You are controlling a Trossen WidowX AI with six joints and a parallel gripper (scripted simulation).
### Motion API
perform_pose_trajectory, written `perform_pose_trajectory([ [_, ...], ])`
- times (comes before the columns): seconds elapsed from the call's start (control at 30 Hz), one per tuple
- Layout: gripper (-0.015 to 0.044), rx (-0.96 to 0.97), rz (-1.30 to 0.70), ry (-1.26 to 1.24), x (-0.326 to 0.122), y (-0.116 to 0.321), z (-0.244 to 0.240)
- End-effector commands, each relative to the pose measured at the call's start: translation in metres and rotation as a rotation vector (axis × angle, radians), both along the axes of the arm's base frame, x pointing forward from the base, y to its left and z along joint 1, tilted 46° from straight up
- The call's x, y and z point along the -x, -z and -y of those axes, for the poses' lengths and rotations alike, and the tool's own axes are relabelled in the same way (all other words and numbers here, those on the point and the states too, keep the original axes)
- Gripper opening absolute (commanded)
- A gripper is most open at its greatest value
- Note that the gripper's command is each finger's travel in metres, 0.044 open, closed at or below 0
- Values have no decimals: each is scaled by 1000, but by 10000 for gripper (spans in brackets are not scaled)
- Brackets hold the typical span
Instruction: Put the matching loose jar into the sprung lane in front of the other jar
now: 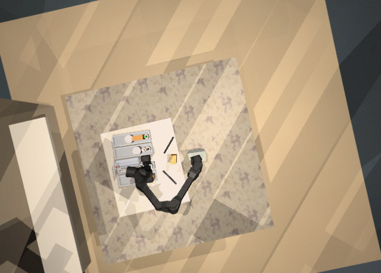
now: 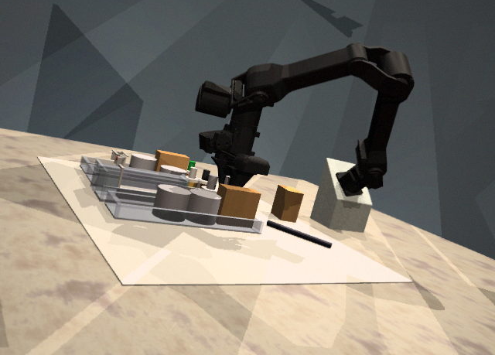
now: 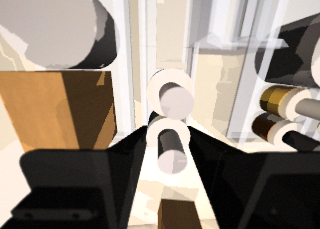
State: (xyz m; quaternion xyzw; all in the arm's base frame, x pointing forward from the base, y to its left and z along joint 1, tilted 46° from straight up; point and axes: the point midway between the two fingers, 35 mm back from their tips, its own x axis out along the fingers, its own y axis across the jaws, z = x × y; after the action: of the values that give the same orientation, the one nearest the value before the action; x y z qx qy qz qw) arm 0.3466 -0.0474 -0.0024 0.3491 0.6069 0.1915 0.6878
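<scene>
My gripper [image 2: 234, 183] [image 3: 166, 130] points down at the front part of the pusher lane [image 1: 122, 165], shut on a white-topped jar with a grey knob [image 3: 172, 162]. A similar jar [image 3: 177, 104] [image 2: 212, 181] stands in the lane just behind the held one, upright; the two look touching or nearly so. The pusher's pale frame with a red mark [image 1: 116, 166] [image 2: 118, 156] is at the lane's far end. The held jar's lower body, its base height, the pusher plate's contact and the front stop are hidden or too small to tell.
Neighbouring lanes hold grey cylinders [image 2: 172, 199] [image 3: 55, 29], an orange block [image 2: 240, 203] [image 3: 45, 109], a yellow-banded jar [image 3: 274, 100] and a brown-banded jar [image 3: 262, 126]. A separate orange box [image 1: 174, 159] [image 2: 287, 203] and black rods [image 1: 168, 144] [image 1: 169, 176] lie in front. A pale block [image 2: 326, 209] stands beyond.
</scene>
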Motion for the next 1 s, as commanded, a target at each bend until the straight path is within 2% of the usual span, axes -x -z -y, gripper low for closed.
perform_pose_trajectory([
  [0.0, 0, -8, 13, 1, -3, 0, -3],
  [0.97, 0, -8, 13, 1, 1, 0, -4],
])
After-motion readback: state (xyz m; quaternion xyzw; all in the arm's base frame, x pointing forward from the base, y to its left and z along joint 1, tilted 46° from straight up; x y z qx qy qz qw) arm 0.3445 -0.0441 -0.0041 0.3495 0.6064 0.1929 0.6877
